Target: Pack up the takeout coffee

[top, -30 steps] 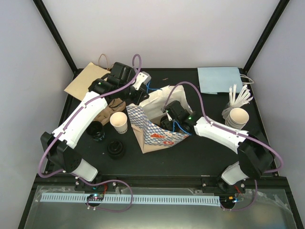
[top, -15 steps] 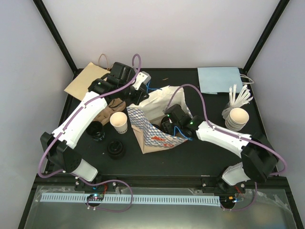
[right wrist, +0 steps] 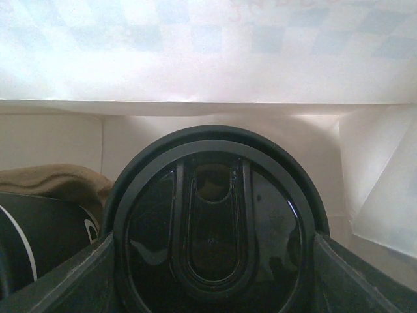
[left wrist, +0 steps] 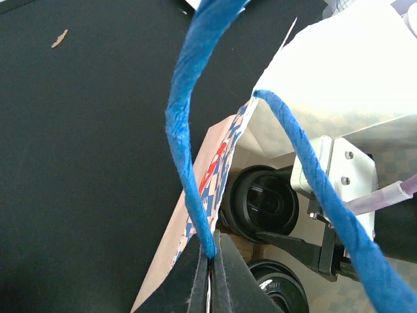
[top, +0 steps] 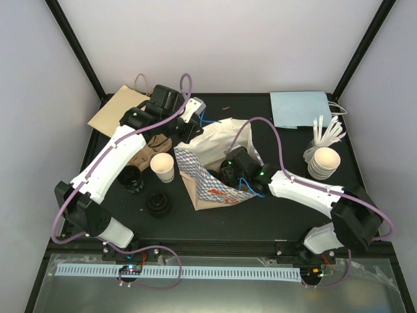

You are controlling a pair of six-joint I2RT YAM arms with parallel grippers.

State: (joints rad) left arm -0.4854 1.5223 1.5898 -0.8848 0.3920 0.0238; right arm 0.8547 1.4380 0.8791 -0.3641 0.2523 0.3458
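While L gripper [left wrist: 210, 259] is clenched on the blue handle [left wrist: 182, 130] of the patterned bag [top: 212, 189], the bag's mouth gapes open on the table [top: 293, 208]. R gripper [right wrist: 212, 251] reaches inside, fingers either side of the lidded cup [left wrist: 264, 203], grasping it. Cup's long axis runs w/ the bag's depth: lid twd the mouth, base twd the bottom. A 2nd cup [right wrist: 32, 228] sits just beside it.
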